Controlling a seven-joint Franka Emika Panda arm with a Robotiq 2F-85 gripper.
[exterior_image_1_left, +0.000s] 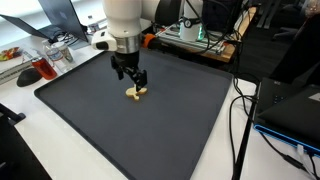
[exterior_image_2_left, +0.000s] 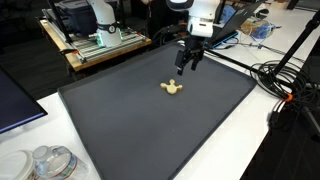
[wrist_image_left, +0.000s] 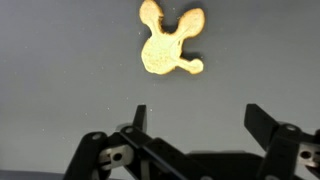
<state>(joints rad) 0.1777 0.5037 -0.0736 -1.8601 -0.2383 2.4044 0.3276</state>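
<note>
A small yellow rabbit-shaped toy (exterior_image_1_left: 136, 93) lies flat on the dark grey mat (exterior_image_1_left: 180, 120); in the wrist view the toy (wrist_image_left: 167, 45) shows two ears and stubby limbs. My gripper (exterior_image_1_left: 130, 74) hangs just above the mat, a little behind the toy, and it appears again above the mat (exterior_image_2_left: 188, 62). Its fingers stand wide apart in the wrist view, where the gripper (wrist_image_left: 200, 118) holds nothing and the toy lies beyond the fingertips, untouched.
The mat (exterior_image_2_left: 150, 120) covers most of a white table. A clear container and red object (exterior_image_1_left: 40, 68) sit at one corner. Black cables (exterior_image_1_left: 245, 110) run beside the mat's edge. A wooden shelf with equipment (exterior_image_2_left: 100, 40) stands behind, and plastic tubs (exterior_image_2_left: 45, 162) sit near the front.
</note>
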